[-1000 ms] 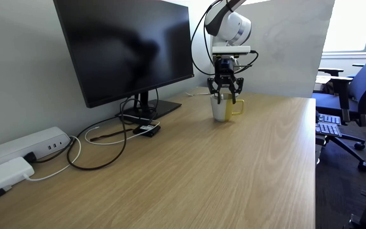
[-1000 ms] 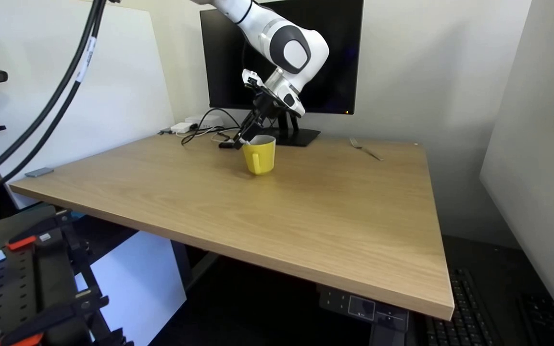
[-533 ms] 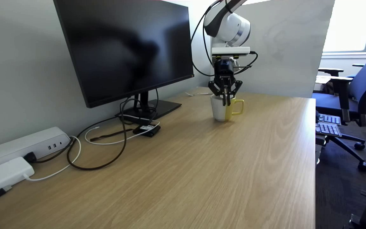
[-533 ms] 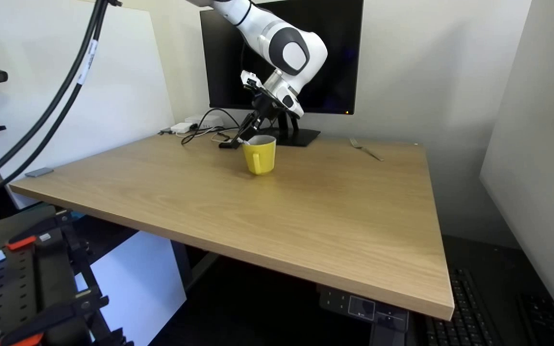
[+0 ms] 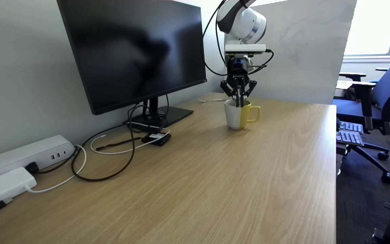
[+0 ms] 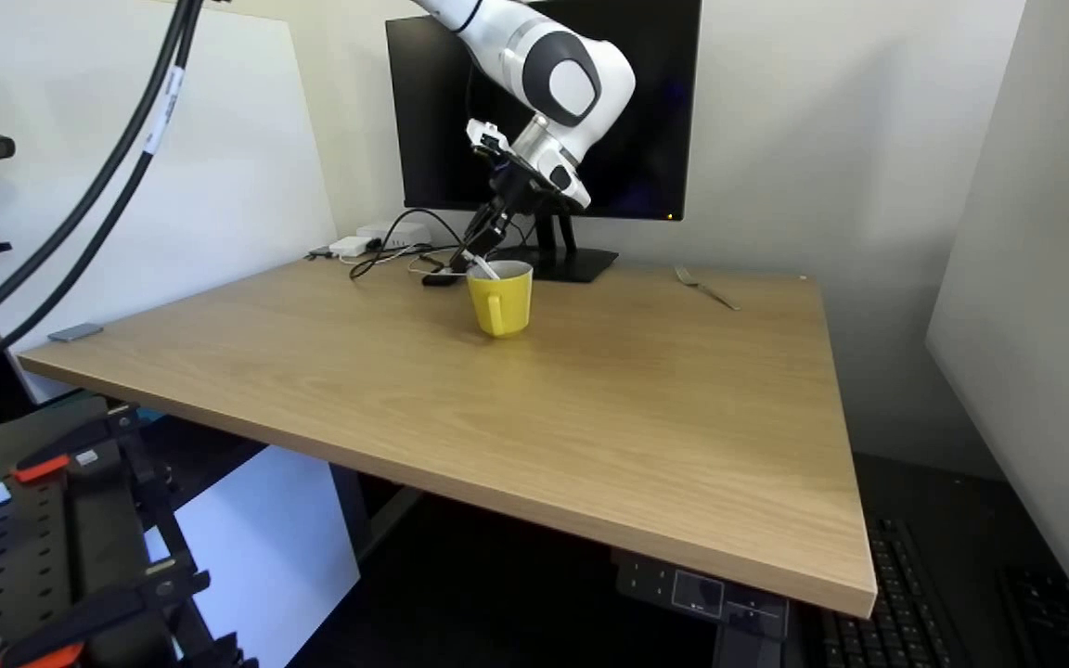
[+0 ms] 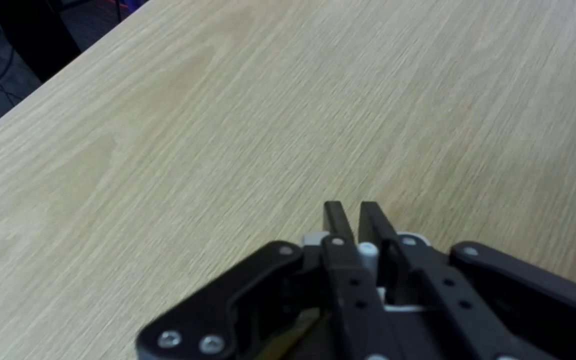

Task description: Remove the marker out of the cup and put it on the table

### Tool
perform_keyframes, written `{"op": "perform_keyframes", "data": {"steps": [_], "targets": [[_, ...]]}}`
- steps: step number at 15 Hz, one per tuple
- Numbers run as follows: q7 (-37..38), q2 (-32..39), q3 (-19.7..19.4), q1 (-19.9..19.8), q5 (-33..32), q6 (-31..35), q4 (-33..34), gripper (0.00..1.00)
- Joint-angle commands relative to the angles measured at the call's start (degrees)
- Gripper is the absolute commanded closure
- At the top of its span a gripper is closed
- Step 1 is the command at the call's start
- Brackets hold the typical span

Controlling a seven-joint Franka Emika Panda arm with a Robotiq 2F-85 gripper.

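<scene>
The cup, white on one side with a yellow side and handle, stands upright on the table. A whitish marker leans out over the rim in an exterior view, its lower part hidden inside the cup. My gripper is at the cup's rim, its fingers brought close together. In the wrist view, the marker's pale round end shows between the two fingers of the gripper, which is shut on it. Most of the cup is hidden behind the gripper there.
A black monitor stands by the wall behind the cup. Black and white cables loop near its base, beside a white power strip. A fork lies on the table near the wall.
The fingers stood apart a second ago and have since come together on the marker. The gripper has then risen a little, and more of the marker shows above the rim. The cup has stayed put.
</scene>
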Motion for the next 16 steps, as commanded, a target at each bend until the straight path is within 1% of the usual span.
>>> {"op": "perform_keyframes", "data": {"steps": [1,5,10,12,14,16], "targets": [[-0.2,-2.3,0.3,-0.3,-0.8,-3.9,1.6,0.97],[0.1,-5.6,0.2,-0.3,-0.7,-7.0,2.3,0.97],[-0.7,-10.4,0.0,0.4,-1.1,-7.9,0.4,0.97],[-1.2,-13.1,-0.5,1.7,-2.0,-6.5,-1.7,0.97],[-2.5,-16.3,-1.0,3.8,-4.9,-4.4,-4.2,0.97],[-5.5,-20.5,-1.2,6.4,-9.6,-2.0,-8.4,0.97]]}}
